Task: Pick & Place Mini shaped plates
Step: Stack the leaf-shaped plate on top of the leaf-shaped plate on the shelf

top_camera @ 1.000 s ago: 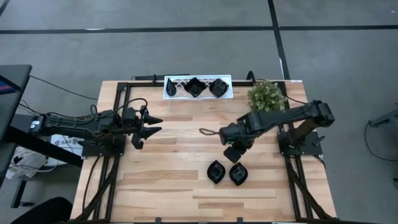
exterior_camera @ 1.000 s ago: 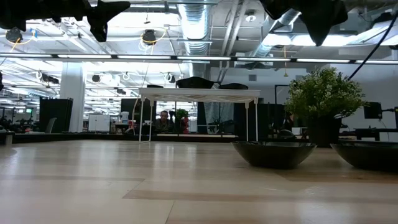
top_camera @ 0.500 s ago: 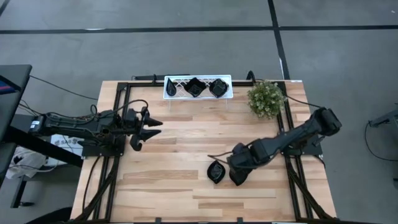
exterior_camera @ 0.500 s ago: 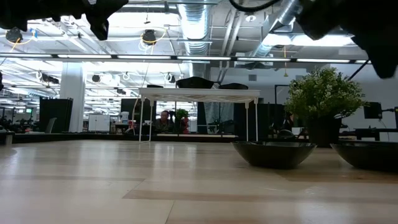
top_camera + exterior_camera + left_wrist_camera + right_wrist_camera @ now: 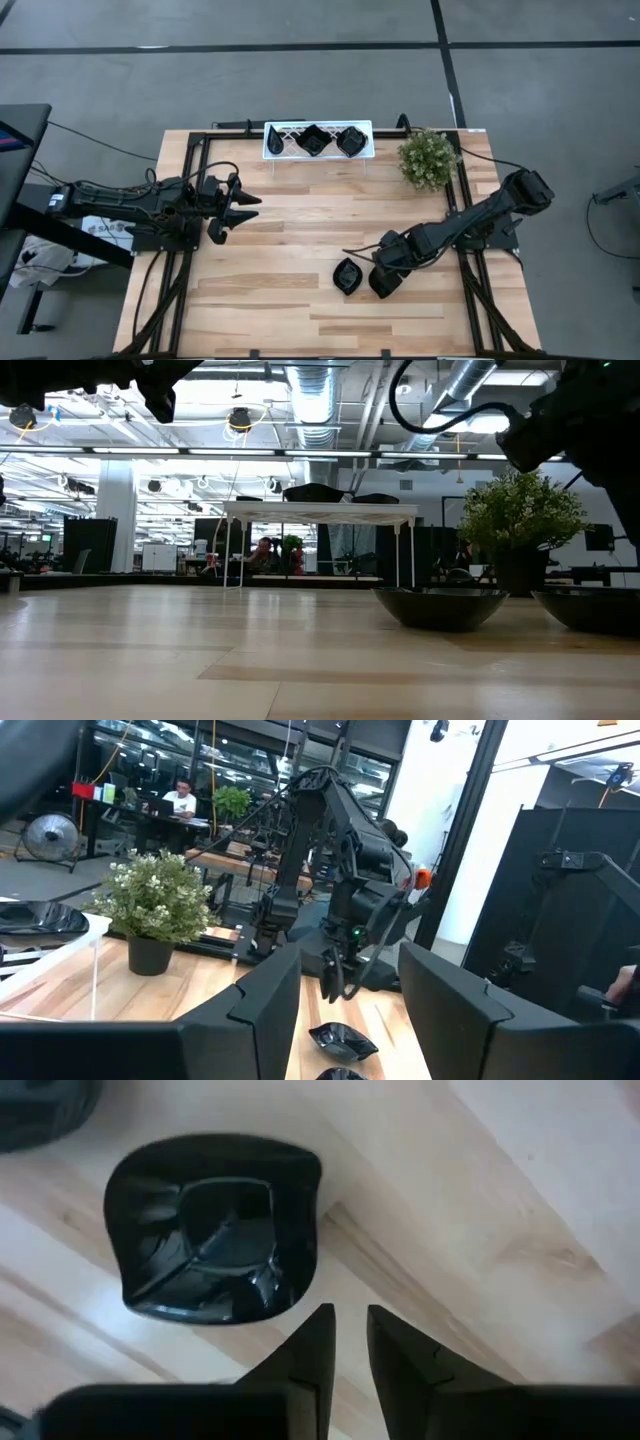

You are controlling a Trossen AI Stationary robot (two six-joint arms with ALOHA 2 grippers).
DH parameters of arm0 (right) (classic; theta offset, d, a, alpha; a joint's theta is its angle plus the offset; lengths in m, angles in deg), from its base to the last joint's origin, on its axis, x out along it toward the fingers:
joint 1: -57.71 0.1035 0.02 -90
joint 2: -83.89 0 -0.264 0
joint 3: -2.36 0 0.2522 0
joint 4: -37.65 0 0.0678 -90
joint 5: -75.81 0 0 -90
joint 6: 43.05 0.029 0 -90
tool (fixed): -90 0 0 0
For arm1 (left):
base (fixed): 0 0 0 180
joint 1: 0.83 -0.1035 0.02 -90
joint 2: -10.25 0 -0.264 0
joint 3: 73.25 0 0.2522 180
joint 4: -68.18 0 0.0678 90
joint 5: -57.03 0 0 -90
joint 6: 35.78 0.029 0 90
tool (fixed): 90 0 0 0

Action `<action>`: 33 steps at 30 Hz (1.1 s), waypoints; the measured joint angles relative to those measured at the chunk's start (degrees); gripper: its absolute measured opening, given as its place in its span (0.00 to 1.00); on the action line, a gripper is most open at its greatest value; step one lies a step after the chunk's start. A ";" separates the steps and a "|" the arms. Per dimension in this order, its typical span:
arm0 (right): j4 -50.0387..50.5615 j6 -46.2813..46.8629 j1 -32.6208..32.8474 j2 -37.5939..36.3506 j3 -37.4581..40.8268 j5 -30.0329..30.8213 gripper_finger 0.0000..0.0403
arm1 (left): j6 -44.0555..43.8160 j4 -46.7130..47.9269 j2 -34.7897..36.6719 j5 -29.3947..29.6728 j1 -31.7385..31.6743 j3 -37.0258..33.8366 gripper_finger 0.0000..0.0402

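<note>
The right gripper (image 5: 385, 281) is hovering low over one plate (image 5: 215, 1230), which is lying just ahead of its nearly closed, empty fingertips (image 5: 318, 1342). That rounded-square dish shows no clear long axis. A second plate (image 5: 347, 276) is sitting just beside it, and three more are resting in the tray (image 5: 280, 141): five altogether. The left gripper (image 5: 240, 205) is waiting well apart, fingers spread, so the right arm is nearer.
</note>
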 joint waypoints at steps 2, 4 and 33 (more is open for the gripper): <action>-0.26 -1.37 0.42 0.00 0.00 0.02 0.15 | -0.05 0.00 0.00 0.00 0.01 0.00 0.43; -0.21 -2.85 0.87 0.00 0.00 0.74 0.16 | -0.08 0.00 0.00 0.00 0.00 0.00 0.43; -14.48 -10.98 3.20 -0.02 6.12 4.26 0.28 | -4.49 0.00 0.01 0.00 0.00 0.00 0.43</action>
